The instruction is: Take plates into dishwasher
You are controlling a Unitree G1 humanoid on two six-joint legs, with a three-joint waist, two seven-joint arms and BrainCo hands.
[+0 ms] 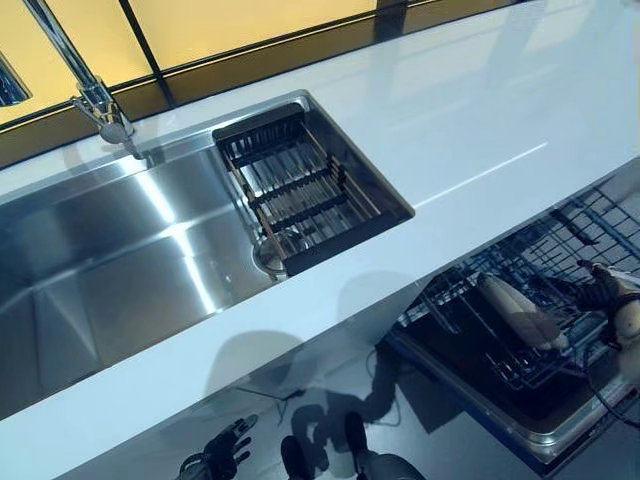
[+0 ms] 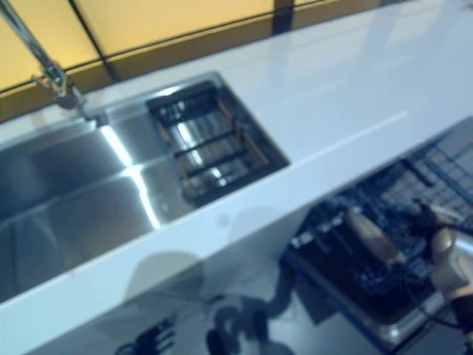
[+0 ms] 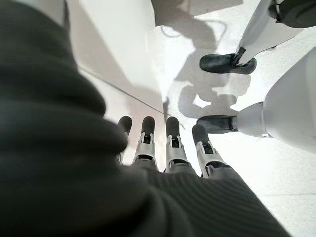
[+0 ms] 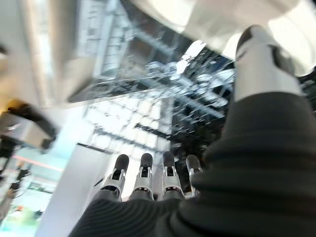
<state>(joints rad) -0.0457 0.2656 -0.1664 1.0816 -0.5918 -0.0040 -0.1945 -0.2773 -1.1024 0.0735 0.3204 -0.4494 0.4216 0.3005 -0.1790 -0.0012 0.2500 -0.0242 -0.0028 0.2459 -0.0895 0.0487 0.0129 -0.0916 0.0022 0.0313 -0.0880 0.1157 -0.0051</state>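
A pale plate [image 1: 520,312] stands on edge in the wire dishwasher rack [image 1: 600,230] below the counter, at the lower right. Just right of it, over the rack, my right hand [image 1: 612,300] is apart from the plate. The right wrist view shows its fingers [image 4: 143,177] straight and its thumb out, with nothing held. A white rounded edge, probably the plate [image 4: 222,15], lies past the thumb. My left hand [image 1: 215,455] hangs low by the floor, with straight fingers [image 3: 173,143] and nothing in it.
A white counter [image 1: 480,110] runs across the scene. A steel sink [image 1: 100,260] is set into it, with a dark slatted rack [image 1: 300,190] at the sink's right end and a faucet [image 1: 95,95] behind. The open dishwasher door [image 1: 540,420] juts out below.
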